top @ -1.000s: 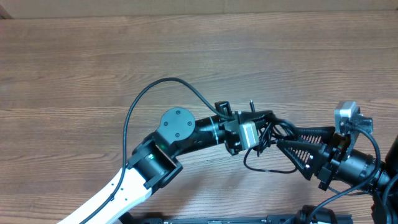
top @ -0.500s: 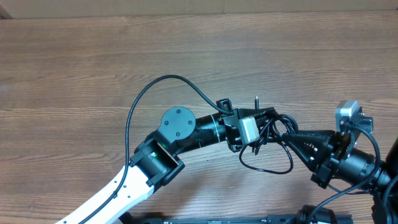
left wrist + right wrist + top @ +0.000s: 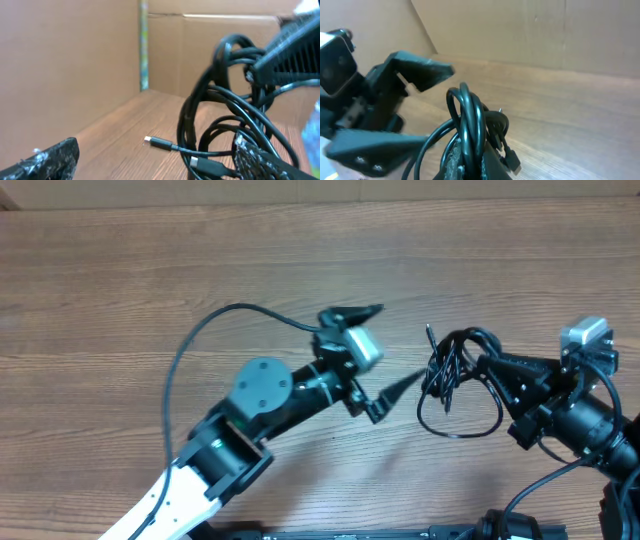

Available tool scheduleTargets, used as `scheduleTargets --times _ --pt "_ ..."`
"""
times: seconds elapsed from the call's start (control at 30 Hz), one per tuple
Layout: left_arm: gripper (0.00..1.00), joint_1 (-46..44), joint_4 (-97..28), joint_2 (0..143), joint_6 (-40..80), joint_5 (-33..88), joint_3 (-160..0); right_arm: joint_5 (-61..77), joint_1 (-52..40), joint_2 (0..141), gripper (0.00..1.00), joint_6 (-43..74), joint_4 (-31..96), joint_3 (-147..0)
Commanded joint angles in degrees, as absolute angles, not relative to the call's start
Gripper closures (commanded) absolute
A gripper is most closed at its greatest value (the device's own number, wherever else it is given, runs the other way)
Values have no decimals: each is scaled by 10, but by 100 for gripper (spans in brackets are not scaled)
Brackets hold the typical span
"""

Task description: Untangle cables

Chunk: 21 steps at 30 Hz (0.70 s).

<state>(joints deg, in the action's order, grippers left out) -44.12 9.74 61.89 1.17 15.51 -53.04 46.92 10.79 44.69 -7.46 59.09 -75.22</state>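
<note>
The cables (image 3: 452, 368) form a bunched tangle of thin black cords, with one loose loop (image 3: 462, 423) drooping toward the table front. My right gripper (image 3: 478, 366) is shut on the bunch, and in the right wrist view several strands (image 3: 468, 114) stand pinched between its fingers (image 3: 454, 159). My left gripper (image 3: 400, 343) is wide open just left of the tangle, holding nothing. In the left wrist view the cables (image 3: 226, 102) hang ahead of its spread fingers (image 3: 47, 159), and a silver-tipped plug (image 3: 159, 144) sticks out to the left.
A brown cardboard wall (image 3: 65, 65) borders the wooden table (image 3: 120, 270) at the back. The left arm's own thicker black wire (image 3: 225, 317) arcs over the table to its wrist. The right arm's body (image 3: 590, 415) fills the right front corner.
My left gripper has opened, let go of the cables and drawn back to the left. My right gripper has shut on the bunch and carried it slightly right.
</note>
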Motion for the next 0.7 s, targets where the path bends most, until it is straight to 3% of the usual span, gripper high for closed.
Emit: scheduleTargets --times 0.0,0.17,0.47,0.67 --pt "0 -418 53 571 91 124 -543 465 109 446 96 -73 558 -765" --pt "0 -413 -7 546 172 125 -543 465 109 446 96 -40 503 -765" --pt "0 -413 -24 570 483 127 -543 524 109 446 96 -13 455 -765" --pt "0 -413 -6 585 609 154 -543 530 109 446 96 12 450 -765"
